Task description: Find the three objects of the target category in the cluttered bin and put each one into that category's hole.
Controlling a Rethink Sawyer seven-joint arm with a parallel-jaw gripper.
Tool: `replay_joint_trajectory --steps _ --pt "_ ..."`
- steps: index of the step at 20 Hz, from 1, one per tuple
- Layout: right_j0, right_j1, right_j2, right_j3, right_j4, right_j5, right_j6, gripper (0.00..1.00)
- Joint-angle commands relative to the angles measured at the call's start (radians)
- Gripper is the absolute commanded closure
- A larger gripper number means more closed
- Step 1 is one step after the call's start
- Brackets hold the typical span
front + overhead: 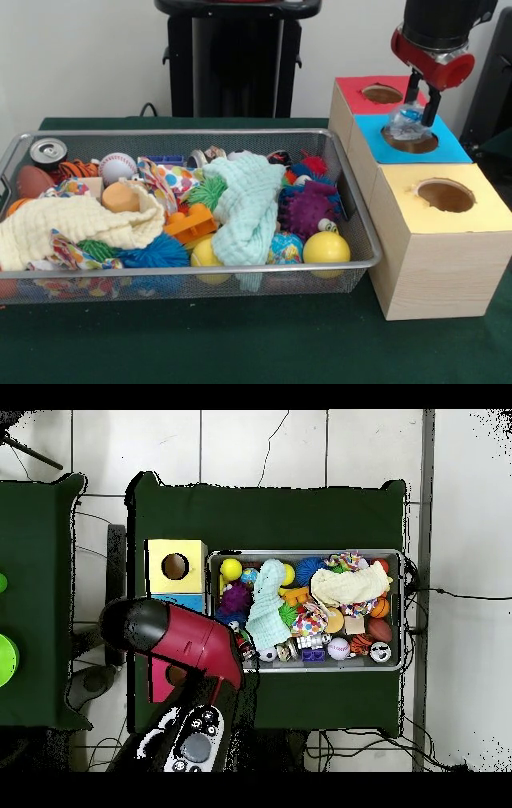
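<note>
The end effector [422, 100] clamps a clear bottle [406, 123] directly over the blue box's hole [411, 142]; delivery is under way, and release should come next.

Even, bright indoor light fills both views; soft shadows lie under the boxes [424, 240], and the front view looks slightly soft.
</note>
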Motion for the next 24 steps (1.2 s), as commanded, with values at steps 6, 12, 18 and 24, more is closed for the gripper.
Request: replay_joint_trajectory --steps 6,12,18,24 --pt "-0.013 0.063 0.089 0.068 0.039 -0.075 0.206 1.0" --pt "-0.017 0.074 0.087 0.075 0.043 -0.103 0.199 1.0" --pt "-0.021 0.085 0.096 0.083 0.049 -0.135 0.195 1.0" --pt "-0.029 0.086 0.103 0.1 0.053 -0.161 0.185 1.0"
